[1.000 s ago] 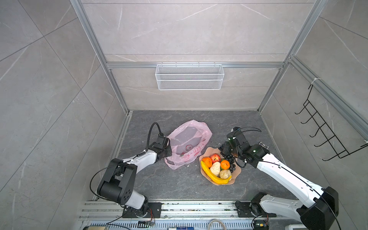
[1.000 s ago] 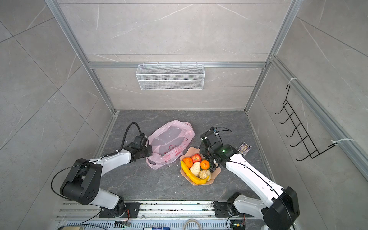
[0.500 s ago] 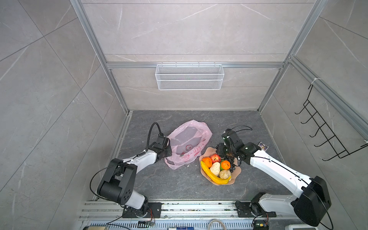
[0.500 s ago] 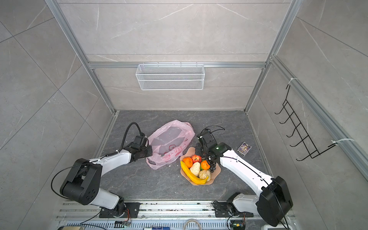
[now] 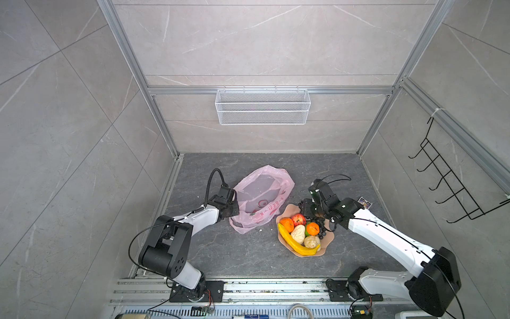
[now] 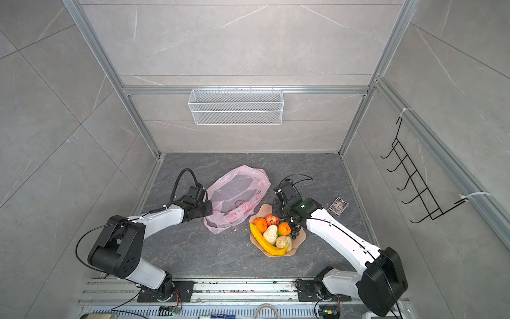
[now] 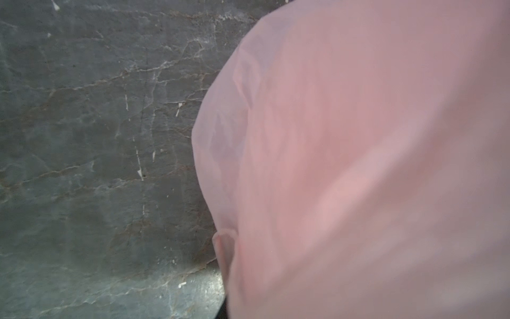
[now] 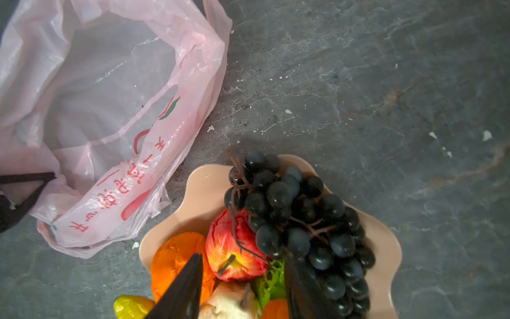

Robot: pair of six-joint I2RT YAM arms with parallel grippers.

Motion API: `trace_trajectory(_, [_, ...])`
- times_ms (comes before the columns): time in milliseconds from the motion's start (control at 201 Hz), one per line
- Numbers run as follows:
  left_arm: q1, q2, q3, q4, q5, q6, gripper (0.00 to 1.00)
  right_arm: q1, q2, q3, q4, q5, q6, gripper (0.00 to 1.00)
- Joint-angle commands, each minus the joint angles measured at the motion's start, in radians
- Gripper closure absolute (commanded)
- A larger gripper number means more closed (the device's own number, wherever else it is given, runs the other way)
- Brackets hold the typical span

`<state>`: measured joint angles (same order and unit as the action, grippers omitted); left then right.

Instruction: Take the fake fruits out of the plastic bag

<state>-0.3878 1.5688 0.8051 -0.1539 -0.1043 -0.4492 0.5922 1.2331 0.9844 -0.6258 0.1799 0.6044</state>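
Pink plastic bag (image 5: 262, 190) beside fake fruits (image 5: 299, 234).
We see left gripper (image 5: 235, 206) pinching its 9 o'clock edge; right gripper (image 8: 242, 259) parted.

plastic bag (image 8: 193, 58): translucent pink (red print) | dish (image 8: 201, 193): peach | grape bunch (image 8: 289, 215): dark purple | floor (image 8: 386, 82): grey, veined

On my dark grey stone tabletop (image 5: 242, 256) lie a pink plastic bag (image 5: 265, 190) and a peach wavy dish (image 8: 198, 198). Also a small card (image 5: 364, 203).
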Motion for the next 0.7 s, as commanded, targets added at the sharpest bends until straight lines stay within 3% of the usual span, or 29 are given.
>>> trace_trajectory(0, [-0.005, 0.031, 0.093, -0.039, 0.011, -0.020, 0.99, -0.004, -0.070, 0.038, -0.083, 0.085, 0.000, 0.36])
trace_trajectory(209, [-0.006, 0.167, 0.299, -0.108, 0.011, 0.002, 0.99, -0.004, -0.209, 0.010, -0.166, 0.176, 0.065, 0.23])
trace_trajectory(568, [-0.029, 0.474, 0.764, -0.257, -0.004, 0.113, 0.98, -0.007, -0.446, -0.141, -0.294, 0.203, 0.300, 0.06])
trace_trajectory(692, [-0.050, 0.558, 0.916, -0.331, -0.001, 0.146, 0.92, -0.010, -0.515, -0.221, -0.302, 0.213, 0.369, 0.02])
